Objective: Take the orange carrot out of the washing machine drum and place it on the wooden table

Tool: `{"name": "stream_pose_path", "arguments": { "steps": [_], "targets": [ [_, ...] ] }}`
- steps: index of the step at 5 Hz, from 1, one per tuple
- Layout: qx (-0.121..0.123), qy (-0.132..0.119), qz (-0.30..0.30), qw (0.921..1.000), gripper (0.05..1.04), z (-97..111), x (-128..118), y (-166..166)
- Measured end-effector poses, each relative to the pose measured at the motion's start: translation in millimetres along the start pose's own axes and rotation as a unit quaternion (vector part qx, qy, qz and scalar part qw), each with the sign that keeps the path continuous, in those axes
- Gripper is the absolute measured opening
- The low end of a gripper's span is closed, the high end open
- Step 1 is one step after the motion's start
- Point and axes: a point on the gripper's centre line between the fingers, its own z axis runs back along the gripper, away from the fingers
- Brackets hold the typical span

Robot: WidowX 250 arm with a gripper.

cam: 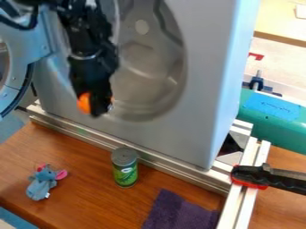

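The black gripper [100, 109] hangs in front of the grey washing-machine-like body, at the lower left edge of its round opening [146, 67]. An orange thing [83, 103] shows at the gripper's lower left side, mostly hidden by it; whether it is held cannot be made out. On the wooden table below stands an upright green can [125, 172] with a grey top. To its left lies a blue-grey plush mouse [42, 184] with pink ears. A purple cloth [179, 214] lies at the table's front.
A metal frame rail [173, 172] runs along the machine's base. A black and red clamp [257, 177] grips the frame at the right. The machine's round door [15, 74] stands swung out at the left. Behind the machine on the right is a green surface [278, 127].
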Motion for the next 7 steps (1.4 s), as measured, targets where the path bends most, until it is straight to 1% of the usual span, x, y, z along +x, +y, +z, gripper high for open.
{"name": "stream_pose_path", "arguments": {
  "steps": [1,2,3,4,5,6,7],
  "targets": [
    [-0.055,0.034,-0.057,0.9963,0.677,-13,-31,-30],
    [-0.107,0.026,-0.110,0.9878,0.677,-25,-54,-62],
    [-0.124,0.037,-0.160,0.9787,0.677,-38,-75,-90],
    [-0.132,0.049,-0.181,0.9734,0.677,-63,-74,-102],
    [-0.079,0.044,-0.169,0.9814,0.677,-84,-64,-93],
    [-0.055,0.046,-0.166,0.9834,0.677,-104,-62,-94],
    [-0.036,0.050,-0.179,0.9819,0.677,-122,-61,-102]
  ]
}}
